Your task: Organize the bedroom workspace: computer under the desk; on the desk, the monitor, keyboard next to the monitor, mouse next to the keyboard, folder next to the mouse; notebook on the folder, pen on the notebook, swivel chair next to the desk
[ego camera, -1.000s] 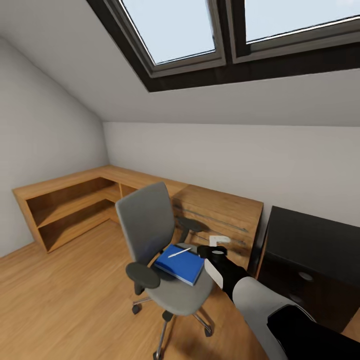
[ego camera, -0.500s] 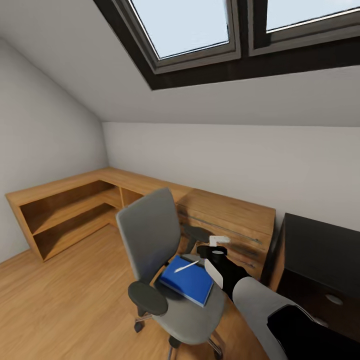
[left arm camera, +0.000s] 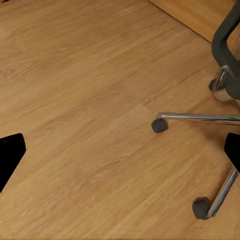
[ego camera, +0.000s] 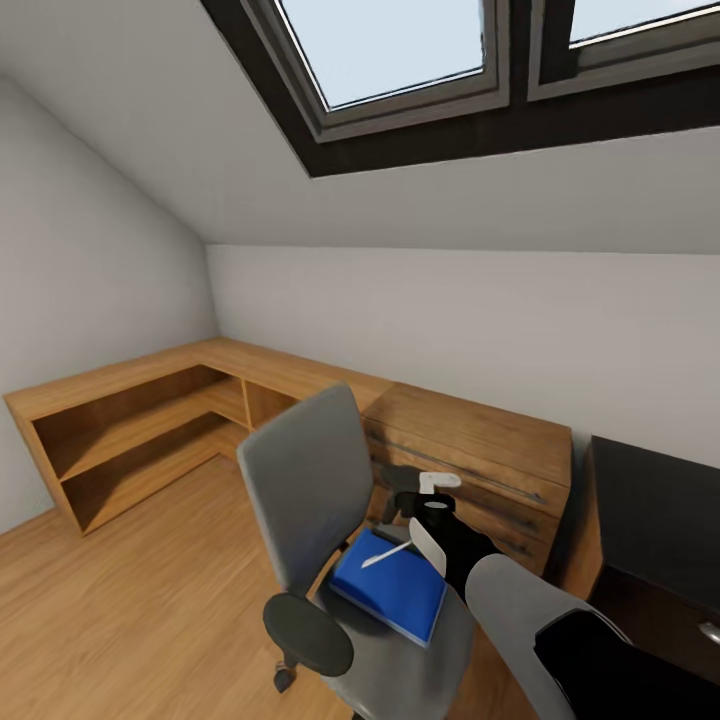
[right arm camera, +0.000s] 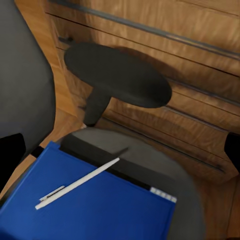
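Note:
The grey swivel chair [ego camera: 300, 478] stands in front of me with its back toward the left. On its seat lies the blue folder [ego camera: 395, 590], and the white pen [ego camera: 386, 553] rests on top of it. My right gripper [ego camera: 412, 497] hovers open just above the folder's far edge; in the right wrist view the folder [right arm camera: 95, 210], the pen [right arm camera: 75, 184] and a black armrest [right arm camera: 117, 75] lie below the open gripper [right arm camera: 120, 150]. My left gripper [left arm camera: 120, 155] hangs open over the floor beside the chair's chrome base [left arm camera: 200, 118]. The black desk [ego camera: 655, 510] is at the right edge. Monitor, keyboard, mouse, notebook and computer are out of view.
A low light-wood cabinet [ego camera: 470, 440] with drawers runs along the wall behind the chair and turns into open shelves [ego camera: 130, 440] at the left. A sloped ceiling with a skylight [ego camera: 400, 50] is overhead. Wood floor [ego camera: 130, 610] lies open to the left.
The camera has moved closer to the chair, which now looks larger and lower in the picture. The folder and pen still lie on the seat, and the right gripper stays over them.

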### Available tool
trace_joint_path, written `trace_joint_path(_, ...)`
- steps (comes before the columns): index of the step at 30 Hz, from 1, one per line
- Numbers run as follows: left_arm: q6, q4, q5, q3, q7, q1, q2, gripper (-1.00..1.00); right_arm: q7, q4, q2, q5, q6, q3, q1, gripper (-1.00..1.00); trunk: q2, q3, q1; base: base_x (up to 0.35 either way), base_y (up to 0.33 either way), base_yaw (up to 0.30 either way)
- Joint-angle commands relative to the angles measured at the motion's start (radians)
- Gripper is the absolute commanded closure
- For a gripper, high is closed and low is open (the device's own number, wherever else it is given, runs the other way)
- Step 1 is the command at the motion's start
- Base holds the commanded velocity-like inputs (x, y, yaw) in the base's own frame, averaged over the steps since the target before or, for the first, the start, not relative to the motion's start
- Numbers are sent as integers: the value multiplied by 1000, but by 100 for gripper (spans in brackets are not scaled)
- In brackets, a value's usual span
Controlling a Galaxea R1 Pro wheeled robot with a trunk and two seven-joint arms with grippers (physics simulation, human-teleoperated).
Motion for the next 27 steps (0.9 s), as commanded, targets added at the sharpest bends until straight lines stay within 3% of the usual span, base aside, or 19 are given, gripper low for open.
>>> trace_joint_path(1,-2,-1,10,5,-1,0,0,-100,-8,-1,0,-5,8,6,-1,-100,-1,-1,0,28,10,0)
trace_joint_path(5,-2,-2,11,34,-2,0,-1,-100,-9,0,0,-23,16,-2,-1,-100,-1,-1,0,17,6,0)
trace_joint_path(15,-4,-17,14,112,-4,0,-3,-100,-11,2,0,-236,142,-45,-1,-100,-1,-1,0,3,1,0)
trace_joint_path(18,-5,-32,14,140,-5,0,-4,-100,-14,2,0,-274,162,-47,-1,-100,-1,-1,0,0,0,0)
trace_joint_path(21,-6,-43,18,170,-7,0,-5,-100,-27,2,0,-293,171,-48,-1,-100,-1,-1,0,34,21,0)
trace_joint_path(26,-6,-47,22,188,-8,0,-5,-100,-55,1,0,-301,175,-46,-1,-100,-1,-1,0,183,133,0)
trace_joint_path(27,-7,-48,23,191,-7,0,-5,-100,-101,0,0,-303,176,-45,-1,-100,-1,-1,0,124,89,0)
